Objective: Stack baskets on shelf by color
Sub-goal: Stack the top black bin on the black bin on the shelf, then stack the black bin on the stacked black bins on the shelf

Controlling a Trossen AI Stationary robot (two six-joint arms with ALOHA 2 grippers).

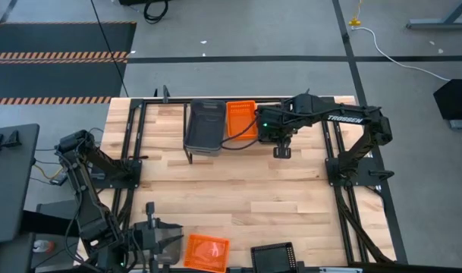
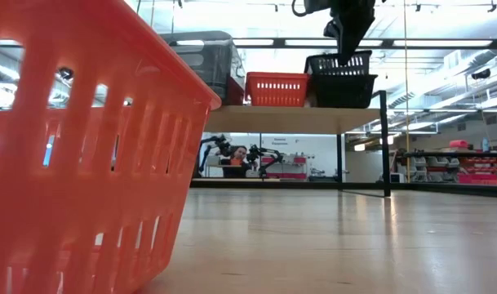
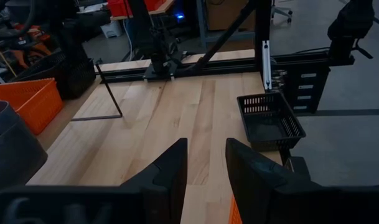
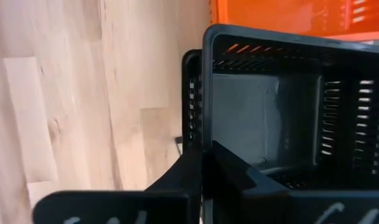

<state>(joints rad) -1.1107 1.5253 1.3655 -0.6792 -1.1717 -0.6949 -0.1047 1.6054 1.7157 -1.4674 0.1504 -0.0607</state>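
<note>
A pale wooden table point(image 1: 246, 197) stands on a grey concrete floor point(image 1: 238, 72). Striped orange-and-black mats point(image 1: 56, 45) lie on the floor beyond it, and a white cable point(image 1: 397, 57) trails nearby. In the low view, a person point(image 2: 236, 155) sits far behind, near shelving with red bins point(image 2: 477, 175).

The pale wooden table point(image 1: 246, 197) carries the shelf point(image 1: 177, 112) toward twelve o'clock. On the shelf board sit grey baskets point(image 1: 205, 125), an orange basket point(image 1: 241, 120) beside them, and black baskets point(image 2: 340, 79) at the three o'clock end. Toward six o'clock, directly on the table, lie another orange basket point(image 1: 206, 251) and a black basket point(image 1: 275, 258).
</note>
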